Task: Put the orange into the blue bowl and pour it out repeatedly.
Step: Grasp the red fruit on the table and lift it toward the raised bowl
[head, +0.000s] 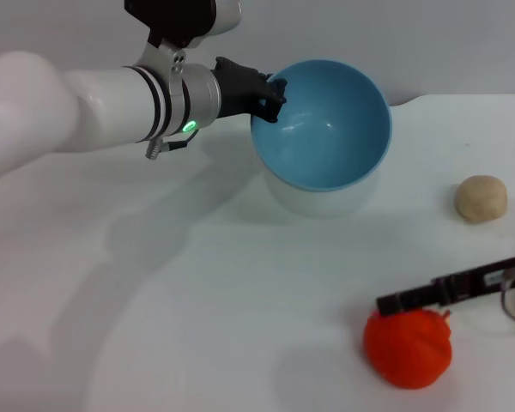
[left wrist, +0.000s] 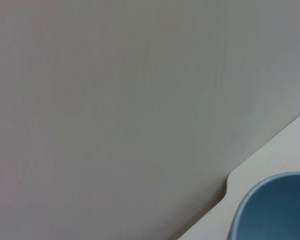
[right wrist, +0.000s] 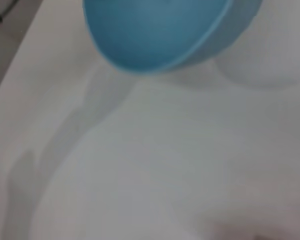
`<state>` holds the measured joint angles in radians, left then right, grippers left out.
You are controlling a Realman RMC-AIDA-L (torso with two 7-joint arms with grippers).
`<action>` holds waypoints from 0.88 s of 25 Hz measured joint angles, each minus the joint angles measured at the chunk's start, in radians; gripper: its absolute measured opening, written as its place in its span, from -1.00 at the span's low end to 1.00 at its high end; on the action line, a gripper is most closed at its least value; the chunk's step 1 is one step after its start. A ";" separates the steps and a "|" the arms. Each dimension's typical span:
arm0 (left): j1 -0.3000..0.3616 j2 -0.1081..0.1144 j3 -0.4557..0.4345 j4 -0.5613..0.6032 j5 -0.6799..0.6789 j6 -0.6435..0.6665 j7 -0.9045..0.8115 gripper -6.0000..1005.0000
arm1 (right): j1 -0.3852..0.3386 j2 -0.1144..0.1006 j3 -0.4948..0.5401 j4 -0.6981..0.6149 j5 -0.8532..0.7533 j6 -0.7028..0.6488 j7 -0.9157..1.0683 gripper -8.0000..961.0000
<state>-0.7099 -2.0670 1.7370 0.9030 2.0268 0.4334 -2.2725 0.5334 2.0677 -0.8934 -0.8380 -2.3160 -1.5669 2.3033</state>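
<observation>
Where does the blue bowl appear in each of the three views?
Head view: blue bowl at upper centre, tilted toward the camera, left gripper on its rim.
Left wrist view: only a rim part, lower corner.
Right wrist view: top edge, tilted.
Shared landmark: the white table.

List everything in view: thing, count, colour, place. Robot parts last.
blue bowl: one, light blue, far centre of the table, tilted with its empty inside facing the camera, rim held by the left gripper.
orange: one, red-orange, near right of the table, under the right gripper.
beige lump: one, beige, right side.
table: one, white.
left gripper: black, clamped on the bowl's rim.
right gripper: black, over the orange.
</observation>
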 joint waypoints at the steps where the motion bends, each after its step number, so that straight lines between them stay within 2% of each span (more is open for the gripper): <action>1: 0.001 0.000 0.003 0.000 0.000 0.000 0.000 -0.99 | 0.007 0.000 -0.015 0.020 -0.005 0.006 0.000 0.47; 4: 0.001 0.000 0.009 -0.004 0.000 0.000 0.000 -0.99 | 0.018 0.000 -0.057 0.050 -0.013 0.023 -0.004 0.47; 14: 0.002 -0.002 0.020 -0.004 0.001 -0.005 -0.001 -0.99 | 0.018 -0.004 -0.069 0.046 -0.013 0.012 -0.030 0.46; 22: 0.002 -0.002 0.023 -0.004 0.015 -0.009 0.005 -0.99 | 0.021 -0.004 -0.070 0.039 -0.011 -0.005 -0.093 -0.22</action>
<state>-0.7083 -2.0690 1.7597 0.8993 2.0421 0.4242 -2.2675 0.5546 2.0633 -0.9631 -0.7990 -2.3274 -1.5720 2.2099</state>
